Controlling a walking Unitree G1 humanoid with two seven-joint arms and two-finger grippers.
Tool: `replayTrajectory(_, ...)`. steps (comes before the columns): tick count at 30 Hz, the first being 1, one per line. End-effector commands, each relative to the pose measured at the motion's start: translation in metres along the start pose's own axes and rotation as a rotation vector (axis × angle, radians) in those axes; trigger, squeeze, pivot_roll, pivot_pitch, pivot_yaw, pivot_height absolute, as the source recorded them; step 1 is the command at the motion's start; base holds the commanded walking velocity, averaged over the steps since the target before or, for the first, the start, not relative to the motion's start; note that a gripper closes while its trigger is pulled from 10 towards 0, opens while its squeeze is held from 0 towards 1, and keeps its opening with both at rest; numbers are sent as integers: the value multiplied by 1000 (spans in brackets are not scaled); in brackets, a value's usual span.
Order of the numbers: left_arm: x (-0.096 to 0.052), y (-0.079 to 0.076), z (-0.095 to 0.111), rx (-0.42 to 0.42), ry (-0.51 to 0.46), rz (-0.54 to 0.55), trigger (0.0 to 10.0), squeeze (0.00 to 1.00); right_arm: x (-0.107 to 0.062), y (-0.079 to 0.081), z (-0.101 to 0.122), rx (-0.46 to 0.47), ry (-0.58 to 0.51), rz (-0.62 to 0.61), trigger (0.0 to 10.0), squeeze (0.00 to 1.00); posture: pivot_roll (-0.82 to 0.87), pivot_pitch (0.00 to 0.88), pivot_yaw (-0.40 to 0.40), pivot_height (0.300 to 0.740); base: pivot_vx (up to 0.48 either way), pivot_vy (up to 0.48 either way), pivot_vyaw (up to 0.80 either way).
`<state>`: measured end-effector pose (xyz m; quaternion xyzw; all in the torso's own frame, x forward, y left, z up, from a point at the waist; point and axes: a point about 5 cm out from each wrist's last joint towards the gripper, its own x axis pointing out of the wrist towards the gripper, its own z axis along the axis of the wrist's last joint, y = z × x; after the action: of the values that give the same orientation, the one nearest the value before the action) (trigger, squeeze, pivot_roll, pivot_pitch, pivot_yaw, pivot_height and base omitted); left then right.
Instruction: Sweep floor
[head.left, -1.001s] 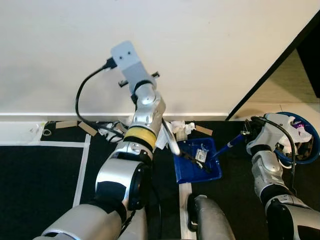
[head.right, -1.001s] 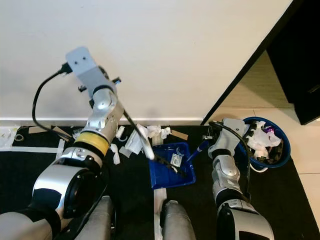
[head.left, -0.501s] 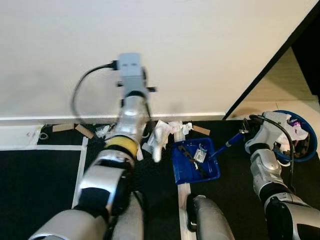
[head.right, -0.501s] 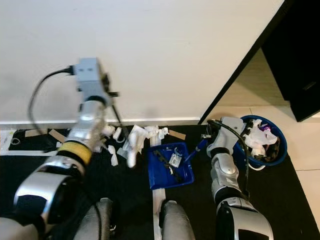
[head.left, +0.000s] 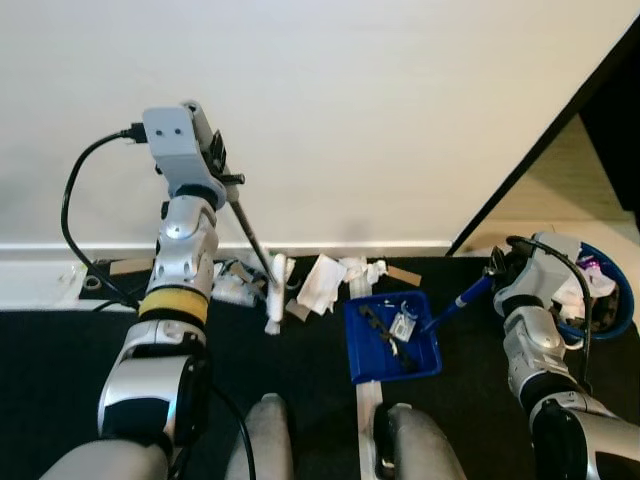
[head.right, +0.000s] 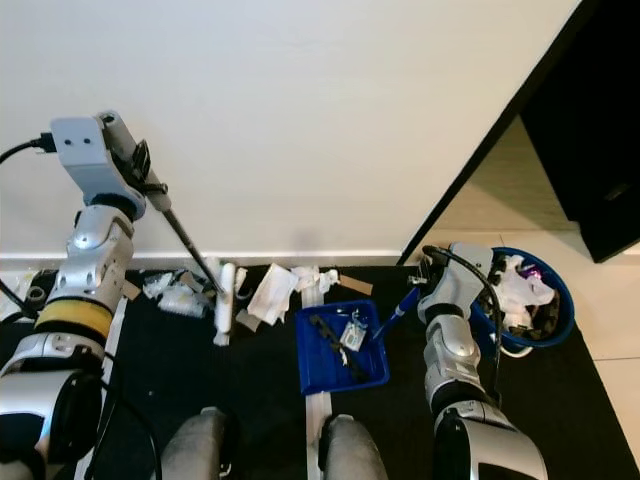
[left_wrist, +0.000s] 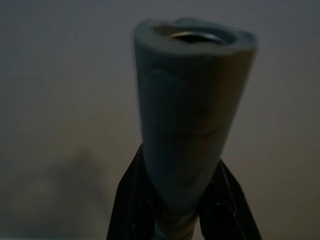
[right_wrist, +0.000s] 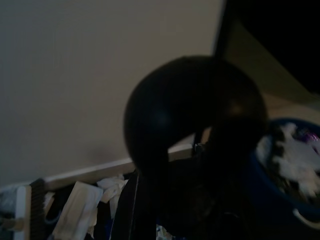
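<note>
Jaws of the left gripper (left_wrist: 177, 200) clamp the broom (head.left: 258, 256) handle; its white head rests below on the black floor (head.right: 150, 370), beside paper scraps (head.right: 268, 294). Right gripper (head.left: 498, 272) jaws grip the blue dustpan (head.left: 393, 340) handle; a blue bin (head.right: 553, 300) stands just beyond.

My head views are bright and evenly lit, with the white wall (head.left: 400, 100) a little washed out and only soft shadows on it. Straight lines bend slightly near the edges. Both wrist views are dim and grainy; the broom handle (left_wrist: 192, 115) between my left fingers (left_wrist: 127, 207) is blurred, too close for focus.
</note>
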<state>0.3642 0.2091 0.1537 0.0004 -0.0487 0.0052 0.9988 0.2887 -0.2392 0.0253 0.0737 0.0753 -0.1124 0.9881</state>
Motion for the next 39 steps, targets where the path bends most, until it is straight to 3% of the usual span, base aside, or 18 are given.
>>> replayTrajectory(1, -11, 13, -15, 138, 72, -14, 10000, 0, -10, -9, -19, 122, 78, -58, 10000, 0, 103, 28, -8, 740, 0, 0, 0)
replayTrajectory(2, -11, 13, -15, 138, 72, -14, 10000, 0, -10, -9, -19, 122, 78, -58, 10000, 0, 103, 28, -8, 740, 0, 0, 0)
replayTrajectory(3, -17, 16, -22, 193, 98, -25, 10000, 0, -13, -13, -21, 133, 84, -78, 10000, 0, 101, 23, -5, 740, 0, 0, 0)
replayTrajectory(6, -22, 22, -22, 202, 90, -8, 10000, 0, -18, -23, -25, 108, 93, -109, 10000, 0, 101, 15, -5, 740, 0, 0, 0)
replayTrajectory(9, -24, 28, -19, 184, 75, 26, 10000, 0, -23, -31, -27, 99, 96, -143, 10000, 0, 96, 5, -3, 740, 0, 0, 0)
replayTrajectory(12, -21, 30, -15, 121, 86, 37, 10000, 0, -28, -48, -31, 119, 134, -262, 10000, 0, 96, 2, -1, 740, 0, 0, 0)
replayTrajectory(20, -20, 25, -24, 134, 195, -2, 10000, 0, -35, -66, -32, 86, 151, -349, 10000, 0, 89, 0, 3, 740, 0, 0, 0)
replayTrajectory(25, -20, 22, -20, 127, 181, -18, 10000, 0, -39, -75, -34, 193, 150, -417, 10000, 0, 87, 0, 2, 740, 0, 0, 0)
replayTrajectory(28, -22, 30, -21, 104, 196, 24, 10000, 0, -46, -84, -39, 248, 155, -476, 10000, 0, 86, 0, -1, 740, 0, 0, 0)
replayTrajectory(32, -25, 46, -21, 141, 206, 93, 10000, 0, -56, -96, -42, 254, 165, -526, 10000, 0, 83, 5, 1, 740, 0, 0, 0)
replayTrajectory(39, -27, 53, -16, 214, 195, 101, 10000, 0, -55, -109, -32, 220, 133, -525, 10000, 0, 71, 15, 6, 740, 0, 0, 0)
